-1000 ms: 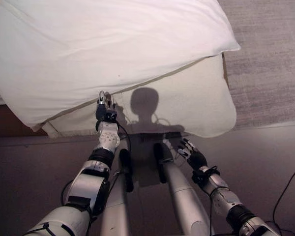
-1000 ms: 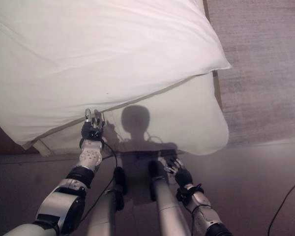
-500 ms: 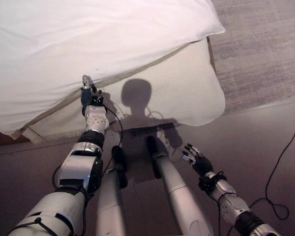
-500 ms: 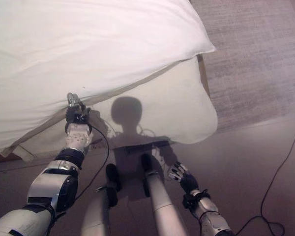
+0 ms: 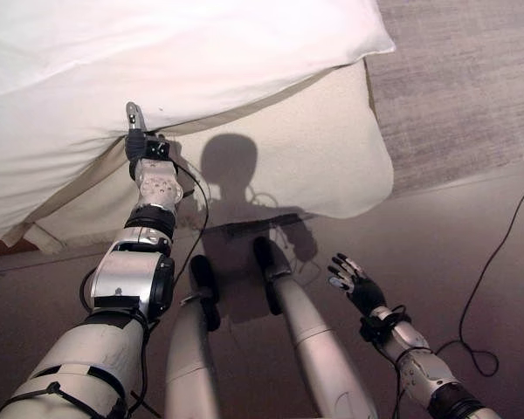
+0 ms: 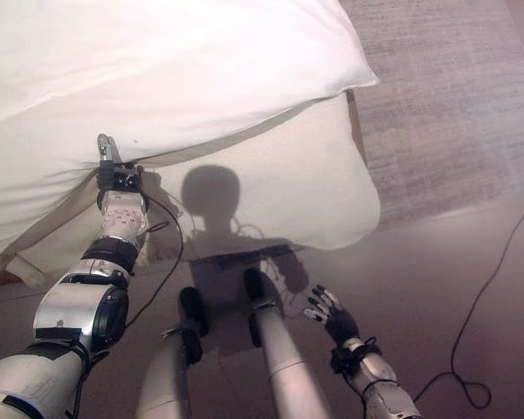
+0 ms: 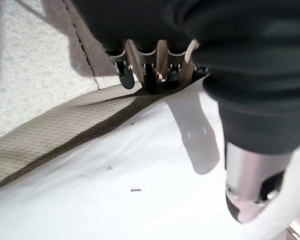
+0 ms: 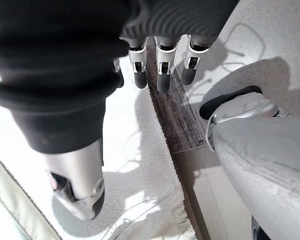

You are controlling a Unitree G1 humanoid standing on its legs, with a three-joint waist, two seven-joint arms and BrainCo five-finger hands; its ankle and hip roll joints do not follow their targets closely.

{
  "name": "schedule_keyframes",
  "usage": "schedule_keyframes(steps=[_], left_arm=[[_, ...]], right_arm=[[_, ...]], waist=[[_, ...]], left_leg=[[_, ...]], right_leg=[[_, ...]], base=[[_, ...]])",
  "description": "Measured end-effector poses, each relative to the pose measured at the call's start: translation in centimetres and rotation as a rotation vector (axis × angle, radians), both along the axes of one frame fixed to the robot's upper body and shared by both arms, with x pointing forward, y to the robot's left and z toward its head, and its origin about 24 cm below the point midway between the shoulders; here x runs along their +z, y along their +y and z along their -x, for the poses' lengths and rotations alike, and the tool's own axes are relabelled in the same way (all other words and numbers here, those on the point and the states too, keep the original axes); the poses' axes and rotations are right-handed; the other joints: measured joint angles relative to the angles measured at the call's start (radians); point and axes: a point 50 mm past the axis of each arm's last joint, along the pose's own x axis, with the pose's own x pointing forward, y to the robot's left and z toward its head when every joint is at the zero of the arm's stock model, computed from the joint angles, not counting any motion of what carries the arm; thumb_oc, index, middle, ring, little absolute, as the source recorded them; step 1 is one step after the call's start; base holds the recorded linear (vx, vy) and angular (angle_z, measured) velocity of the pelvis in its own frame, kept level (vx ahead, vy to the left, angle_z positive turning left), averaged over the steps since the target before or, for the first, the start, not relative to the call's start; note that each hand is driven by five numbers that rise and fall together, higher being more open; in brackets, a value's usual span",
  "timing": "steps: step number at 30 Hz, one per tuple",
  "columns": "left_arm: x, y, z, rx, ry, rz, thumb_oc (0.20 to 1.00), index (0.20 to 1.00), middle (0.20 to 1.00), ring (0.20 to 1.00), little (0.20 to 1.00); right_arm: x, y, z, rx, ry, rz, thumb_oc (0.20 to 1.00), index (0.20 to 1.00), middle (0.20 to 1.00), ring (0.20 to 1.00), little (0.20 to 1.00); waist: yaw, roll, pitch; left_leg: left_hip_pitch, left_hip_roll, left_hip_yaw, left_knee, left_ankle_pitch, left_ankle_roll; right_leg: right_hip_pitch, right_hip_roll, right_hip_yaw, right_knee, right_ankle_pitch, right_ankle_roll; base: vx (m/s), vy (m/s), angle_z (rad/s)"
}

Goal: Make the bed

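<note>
White duvet (image 5: 157,61) lies spread over the bed, its lower edge hanging just above the left robot hand (image 5: 140,147); that robot hand reaches up to the hem, its fingers (image 7: 152,70) open at the edge where the white cloth meets a beige band of fabric (image 7: 55,135), the thumb over the white cloth, so it does not pinch the hem between them; below the left robot hand the cream side of the bed (image 5: 332,166) drops to the floor; the right robot hand (image 5: 356,284) hangs well apart from the bedding, low over the floor, its fingers (image 8: 162,70) spread and straight, holding nothing; a grey rug (image 5: 472,87) lies on the floor beyond the right robot hand, beside the corner of the bed.
</note>
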Motion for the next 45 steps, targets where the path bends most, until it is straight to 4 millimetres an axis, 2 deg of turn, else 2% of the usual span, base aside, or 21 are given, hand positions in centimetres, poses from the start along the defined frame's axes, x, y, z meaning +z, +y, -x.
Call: schedule_keyframes(steps=[1, 2, 3, 4, 10, 14, 19, 23, 26, 27, 28, 30, 32, 35, 37, 39, 40, 41, 44, 45], left_arm=[[0.1, -0.1, 0.0, -0.001, -0.002, -0.002, 0.931, 0.931, 0.931, 0.931, 0.931], [0.1, -0.1, 0.0, -0.001, -0.002, -0.001, 0.564, 0.564, 0.564, 0.564, 0.564], [0.2, -0.1, 0.0, 0.002, -0.001, 0.002, 0.253, 0.253, 0.253, 0.253, 0.253], [0.3, -0.1, 0.0, 0.006, -0.001, 0.004, 0.200, 0.200, 0.200, 0.200, 0.200], [0.5, 0.1, 0.1, 0.028, 0.001, 0.012, 0.200, 0.200, 0.200, 0.200, 0.200], [1.7, -0.3, -0.1, 0.017, -0.026, 0.007, 0.200, 0.200, 0.200, 0.200, 0.200], [3.1, -1.0, -0.1, 0.016, -0.086, -0.009, 0.200, 0.200, 0.200, 0.200, 0.200], [4.4, -2.8, 0.0, -0.020, -0.158, -0.007, 0.200, 0.200, 0.200, 0.200, 0.200], [4.6, -4.4, 0.0, -0.053, -0.178, -0.014, 0.200, 0.200, 0.200, 0.200, 0.200], [5.0, -4.5, 0.3, -0.055, -0.214, -0.004, 0.200, 0.200, 0.200, 0.200, 0.200], [5.7, -5.6, 0.8, -0.079, -0.275, 0.007, 0.200, 0.200, 0.200, 0.200, 0.200], [6.2, -7.3, 1.7, -0.120, -0.361, 0.020, 0.200, 0.200, 0.200, 0.200, 0.200], [6.1, -7.7, 2.0, -0.134, -0.382, 0.031, 0.200, 0.200, 0.200, 0.200, 0.200], [4.9, -8.7, 3.4, -0.167, -0.429, 0.072, 0.200, 0.200, 0.200, 0.200, 0.200], [4.6, -9.0, 3.7, -0.172, -0.443, 0.069, 0.200, 0.200, 0.200, 0.200, 0.200], [4.4, -9.0, 4.1, -0.181, -0.460, 0.063, 0.200, 0.200, 0.200, 0.200, 0.200], [4.2, -9.0, 4.4, -0.185, -0.468, 0.067, 0.200, 0.200, 0.200, 0.200, 0.200], [4.1, -9.1, 4.8, -0.195, -0.484, 0.069, 0.200, 0.200, 0.200, 0.200, 0.200], [3.7, -9.1, 5.5, -0.207, -0.499, 0.065, 0.200, 0.200, 0.200, 0.200, 0.200], [3.7, -9.0, 5.6, -0.201, -0.503, 0.063, 0.200, 0.200, 0.200, 0.200, 0.200]], right_arm=[[0.0, 0.1, 0.0, 0.001, 0.000, -0.001, 1.000, 1.000, 1.000, 1.000, 1.000], [0.0, 0.1, 0.0, 0.002, 0.000, -0.002, 1.000, 1.000, 1.000, 1.000, 1.000], [0.0, 0.1, 0.0, 0.002, 0.000, -0.002, 1.000, 1.000, 1.000, 1.000, 1.000], [0.0, 0.1, 0.0, 0.002, 0.001, -0.002, 1.000, 1.000, 1.000, 1.000, 1.000], [0.0, 0.1, 0.0, 0.001, 0.001, -0.004, 1.000, 1.000, 1.000, 1.000, 1.000], [-0.1, 0.3, 0.1, 0.001, 0.005, -0.006, 1.000, 1.000, 1.000, 1.000, 1.000], [-0.1, 0.3, 0.0, 0.000, 0.004, -0.008, 1.000, 1.000, 1.000, 1.000, 1.000], [-0.1, 0.4, 0.0, -0.006, 0.005, -0.009, 1.000, 1.000, 1.000, 1.000, 1.000], [0.0, 0.7, -0.2, -0.002, -0.001, -0.017, 1.000, 1.000, 1.000, 1.000, 1.000], [-0.1, 0.9, -0.1, 0.002, 0.003, -0.016, 1.000, 1.000, 1.000, 1.000, 1.000], [0.0, 1.3, -0.3, 0.009, -0.002, -0.019, 1.000, 1.000, 1.000, 1.000, 1.000], [0.6, 2.2, -1.1, 0.016, -0.026, -0.042, 1.000, 1.000, 1.000, 1.000, 1.000], [1.1, 3.1, -1.6, 0.037, -0.040, -0.062, 1.000, 1.000, 1.000, 1.000, 1.000], [3.6, 6.1, -4.0, 0.088, -0.115, -0.150, 1.000, 1.000, 1.000, 1.000, 1.000], [4.5, 6.9, -4.7, 0.086, -0.144, -0.186, 1.000, 1.000, 1.000, 1.000, 1.000], [5.5, 8.0, -5.5, 0.109, -0.161, -0.224, 1.000, 1.000, 1.000, 1.000, 1.000], [6.3, 8.8, -6.0, 0.127, -0.174, -0.245, 1.000, 1.000, 1.000, 1.000, 1.000], [7.0, 9.2, -6.6, 0.136, -0.182, -0.269, 1.000, 1.000, 1.000, 1.000, 1.000], [9.8, 11.0, -8.0, 0.165, -0.247, -0.351, 1.000, 1.000, 1.000, 1.000, 1.000], [10.1, 11.3, -8.1, 0.166, -0.244, -0.375, 1.000, 1.000, 1.000, 1.000, 1.000]], waist=[[0.000, 0.000, 0.000], [0.000, 0.000, 0.000], [0.001, 0.000, 0.000], [0.001, 0.000, 0.000], [0.008, 0.000, 0.000], [0.030, 0.001, 0.000], [0.030, 0.001, -0.001], [0.047, 0.002, -0.001], [0.056, 0.002, 0.000], [0.056, 0.002, 0.000], [0.066, 0.002, 0.000], [0.081, 0.003, 0.000], [0.085, 0.004, 0.000], [0.109, 0.008, 0.002], [0.110, 0.008, 0.002], [0.134, 0.011, 0.002], [0.146, 0.017, 0.004], [0.136, 0.017, 0.005], [0.167, 0.026, 0.008], [0.168, 0.027, 0.009]], left_leg=[[-0.002, -0.002, 0.000, 0.001, 0.000, 0.000], [-0.002, -0.002, 0.001, 0.001, 0.000, 0.000], [-0.002, -0.003, 0.003, 0.001, 0.000, 0.000], [-0.002, -0.003, 0.003, 0.001, 0.000, 0.000], [0.002, -0.005, 0.006, -0.002, 0.002, 0.003], [0.019, -0.006, 0.016, -0.012, 0.004, 0.005], [0.050, -0.015, 0.017, -0.037, 0.009, 0.011], [0.055, -0.024, 0.018, -0.054, 0.017, 0.020], [0.070, -0.032, 0.015, -0.061, 0.020, 0.023], [0.071, -0.037, 0.012, -0.066, 0.021, 0.025], [0.074, -0.041, 0.011, -0.070, 0.024, 0.028], [0.084, -0.047, 0.011, -0.074, 0.023, 0.029], [0.090, -0.052, 0.005, -0.077, 0.024, 0.030], [0.112, -0.064, -0.004, -0.092, 0.026, 0.033], [0.117, -0.068, -0.005, -0.098, 0.034, 0.038], [0.121, -0.075, -0.013, -0.102, 0.036, 0.039], [0.122, -0.077, -0.016, -0.104, 0.037, 0.040], [0.121, -0.080, -0.022, -0.102, 0.037, 0.040], [0.122, -0.085, -0.032, -0.105, 0.043, 0.042], [0.122, -0.088, -0.037, -0.103, 0.045, 0.043]], right_leg=[[-0.002, -0.002, 0.001, 0.000, 0.001, 0.001], [-0.002, -0.002, 0.002, 0.000, 0.001, 0.002], [-0.002, -0.003, 0.004, -0.001, 0.002, 0.003], [-0.002, -0.003, 0.004, -0.001, 0.002, 0.004], [-0.001, -0.006, 0.005, 0.001, 0.003, 0.004], [0.009, -0.008, 0.011, 0.002, 0.005, 0.002], [0.036, -0.017, 0.010, -0.007, 0.004, 0.003], [0.040, -0.026, 0.007, -0.012, 0.004, 0.003], [0.054, -0.036, 0.000, -0.012, 0.006, 0.001], [0.056, -0.039, 0.001, -0.013, 0.006, 0.001], [0.060, -0.043, -0.002, -0.014, 0.004, 0.004], [0.066, -0.048, 0.000, -0.014, 0.003, 0.006], [0.073, -0.051, -0.002, -0.013, 0.000, 0.009], [0.098, -0.061, -0.013, -0.014, -0.005, 0.016], [0.101, -0.068, -0.012, -0.015, -0.007, 0.015], [0.106, -0.074, -0.025, -0.013, -0.008, 0.016], [0.110, -0.076, -0.029, -0.014, -0.009, 0.016], [0.111, -0.076, -0.027, -0.012, -0.011, 0.017], [0.116, -0.081, -0.033, -0.012, -0.015, 0.017], [0.117, -0.085, -0.038, -0.010, -0.017, 0.017]], base=[[0.00, 0.000, 0.00], [0.00, 0.000, 0.00], [0.00, 0.000, 0.00], [0.00, 0.000, 0.00], [0.00, 0.000, 0.00], [0.00, 0.000, -0.02], [0.01, -0.001, 0.02], [0.00, -0.013, 0.05], [0.01, -0.011, 0.10], [0.01, -0.005, 0.10], [0.01, -0.002, 0.08], [0.00, -0.001, 0.03], [0.01, -0.001, 0.08], [0.01, -0.017, 0.10], [0.00, -0.007, 0.16], [0.00, 0.009, 0.08], [0.00, 0.019, 0.09], [0.00, 0.009, 0.15], [0.01, 0.007, 0.15], [0.01, 0.004, 0.21]])
